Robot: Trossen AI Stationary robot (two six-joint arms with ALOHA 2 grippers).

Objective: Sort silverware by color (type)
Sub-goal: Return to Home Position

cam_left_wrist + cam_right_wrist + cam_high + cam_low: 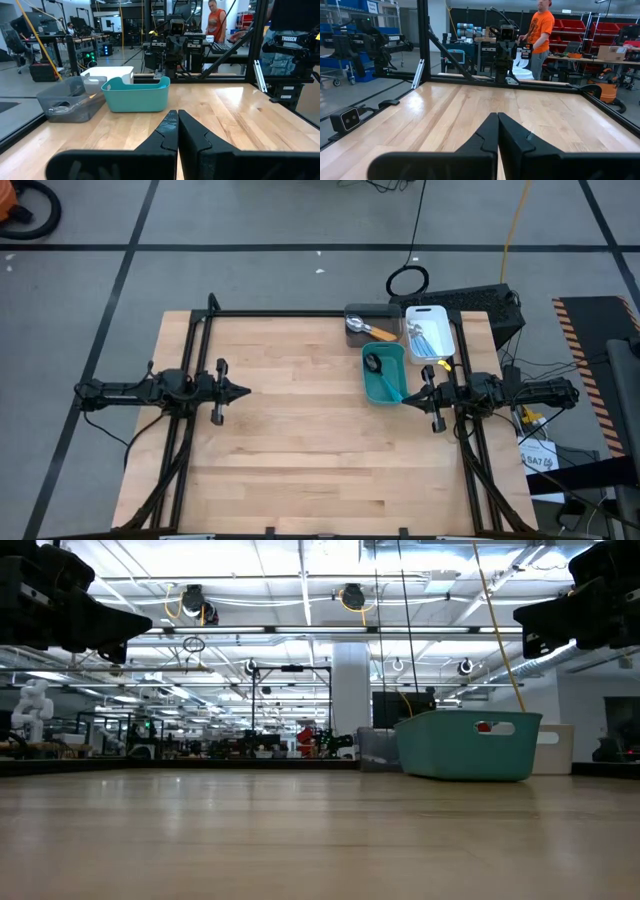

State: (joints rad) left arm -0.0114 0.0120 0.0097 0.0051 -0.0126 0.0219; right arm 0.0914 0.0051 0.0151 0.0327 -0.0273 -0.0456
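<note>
The silverware lies in three bins at the table's far right. A dark spoon (374,363) lies in the teal bin (384,386). An orange-handled utensil (377,332) sits in the gray bin (357,311). Light-blue-handled pieces (427,338) fill the white bin (447,335). My left gripper (245,391) hovers shut above the table's left side, pointing level toward the right. My right gripper (405,397) hovers shut at the right side, just near of the teal bin, pointing left. Neither holds anything.
The three bins stand close together, also seen in the left wrist view as the teal bin (136,95), gray bin (65,100) and white bin (107,74). A black frame (300,313) runs along the table's far and side edges. A person (540,35) stands beyond the table.
</note>
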